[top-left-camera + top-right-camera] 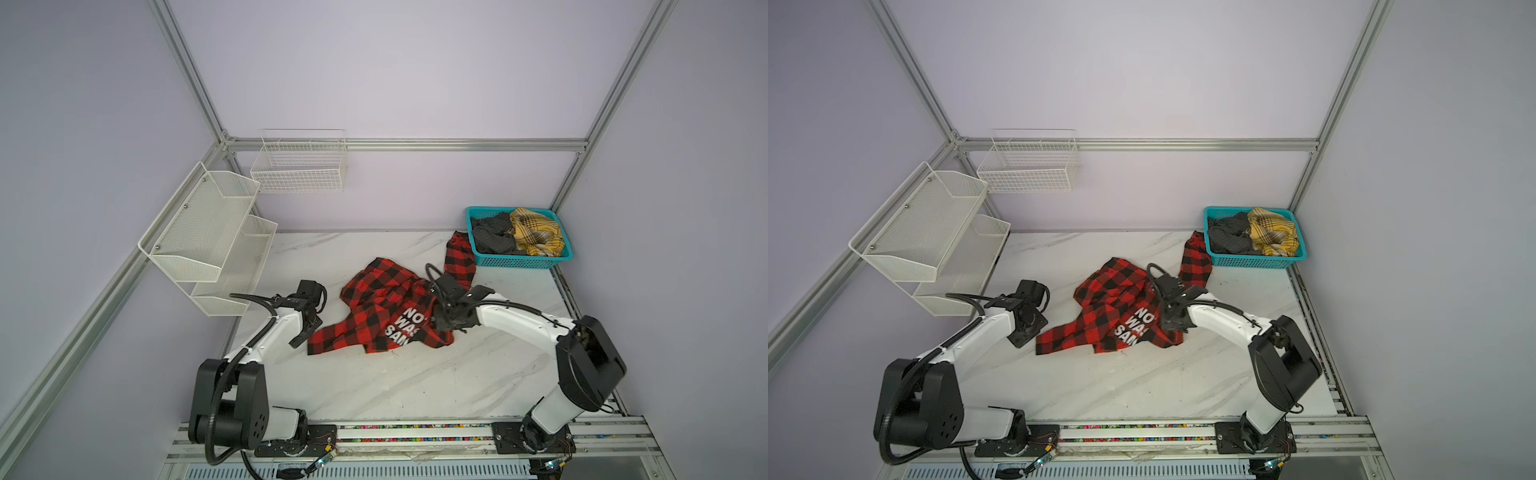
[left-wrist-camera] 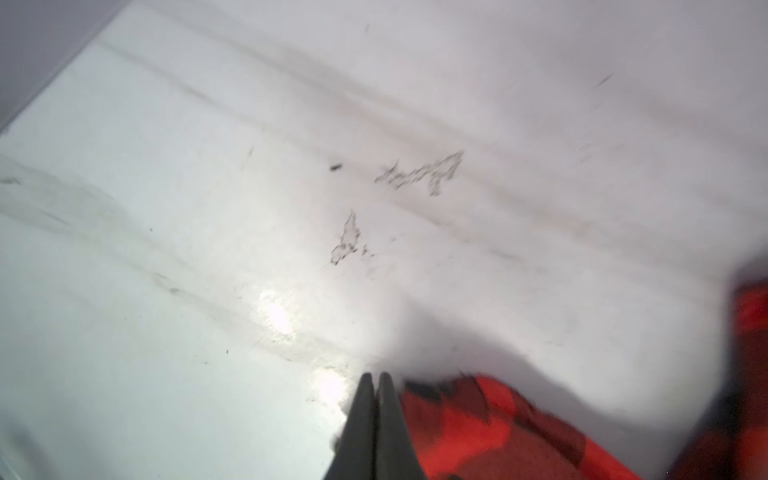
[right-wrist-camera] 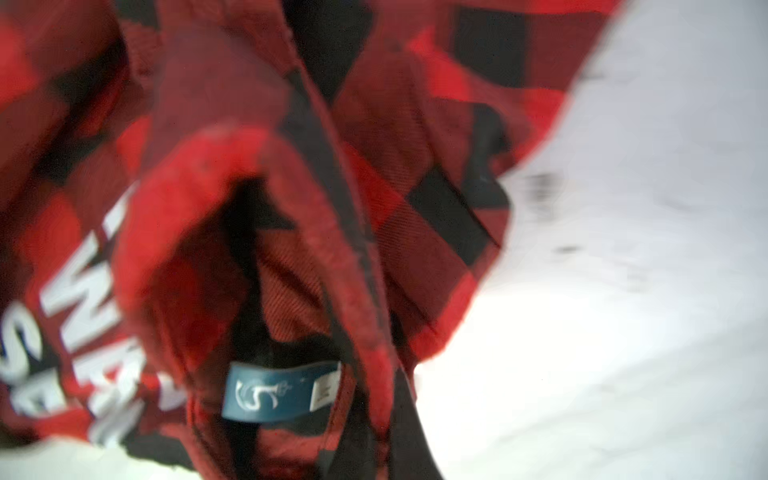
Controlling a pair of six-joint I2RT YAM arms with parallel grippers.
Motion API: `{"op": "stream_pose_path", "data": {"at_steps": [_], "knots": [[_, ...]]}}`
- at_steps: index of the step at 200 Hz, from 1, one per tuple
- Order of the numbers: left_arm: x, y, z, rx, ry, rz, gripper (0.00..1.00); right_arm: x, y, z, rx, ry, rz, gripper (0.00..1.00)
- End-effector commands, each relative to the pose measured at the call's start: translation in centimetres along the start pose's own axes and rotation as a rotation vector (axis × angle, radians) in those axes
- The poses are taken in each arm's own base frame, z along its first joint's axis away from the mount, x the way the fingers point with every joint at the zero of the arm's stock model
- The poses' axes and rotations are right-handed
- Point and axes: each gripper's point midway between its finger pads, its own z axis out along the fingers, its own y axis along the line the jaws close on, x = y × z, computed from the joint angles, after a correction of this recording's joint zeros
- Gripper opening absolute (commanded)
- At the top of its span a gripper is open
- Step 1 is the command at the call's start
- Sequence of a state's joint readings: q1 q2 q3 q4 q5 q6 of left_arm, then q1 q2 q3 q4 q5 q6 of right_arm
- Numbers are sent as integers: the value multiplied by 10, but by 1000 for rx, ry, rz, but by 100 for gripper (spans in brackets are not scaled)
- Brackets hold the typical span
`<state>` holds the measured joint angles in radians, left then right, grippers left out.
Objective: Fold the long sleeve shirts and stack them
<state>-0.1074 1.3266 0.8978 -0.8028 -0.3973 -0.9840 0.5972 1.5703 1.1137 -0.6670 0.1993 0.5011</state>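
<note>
The crumpled red-and-black checked flannel shirt (image 1: 374, 299) lies between the pincers: the left gripper (image 2: 376, 395) is closed tight beside its sleeve end (seemingly empty), and the right gripper (image 1: 440, 320) sits over the collar, jaws hidden, likely to spread it.

Shirt (image 1: 374, 291) red-black buffalo check (white letters); basket (image 1: 523, 262) teal; table (image 1: 415, 382) white, grey-veined.

2 white arms (image 1: 278, 332), black joints (image 1: 241, 399), cables (image 1: 249, 297).

The right gripper (image 1: 444, 321) hides its own jaws and part of the white letters (image 1: 404, 326) on the shirt (image 1: 374, 299). In the left wrist view the shirt is blurred and cut off by the edge.
</note>
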Motion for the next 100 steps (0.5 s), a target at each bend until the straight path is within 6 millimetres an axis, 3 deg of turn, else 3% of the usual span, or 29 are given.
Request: {"op": "stream_pose_path", "data": {"at_steps": [1,9,26,32,44,52,57,60,65,69,75,79,90,100], "knots": [[-34,-35,-44,151,-73,-1,0,-7,-13,-28,37,-29,4,60],[-27,-42,-47,175,-53,21,0,-14,-10,-36,22,-50,11,68],[2,-45,-37,204,58,35,0,-33,-4,-55,-18,-121,41,72],[16,-49,-33,232,109,50,14,-39,1,-62,-60,-148,53,74],[42,-58,-29,284,195,87,55,-50,9,-75,-132,-217,95,76],[60,-67,-30,318,245,129,69,-56,16,-77,-187,-259,119,78],[72,-74,-31,337,272,169,75,-62,19,-87,-231,-303,136,83],[79,-77,-31,345,287,196,77,-65,21,-89,-249,-324,141,93],[90,-82,-32,352,314,244,81,-69,23,-91,-263,-341,148,96],[99,-85,-32,359,338,277,84,-71,24,-92,-270,-348,152,96],[111,-89,-33,370,375,311,96,-74,24,-92,-260,-357,166,96],[123,-89,-25,347,419,338,99,-76,22,-90,-246,-358,179,95],[145,-89,-19,338,500,372,100,-82,22,-91,-236,-366,200,94],[159,-88,-15,333,551,392,99,-83,27,-81,-223,-341,204,92]]}}
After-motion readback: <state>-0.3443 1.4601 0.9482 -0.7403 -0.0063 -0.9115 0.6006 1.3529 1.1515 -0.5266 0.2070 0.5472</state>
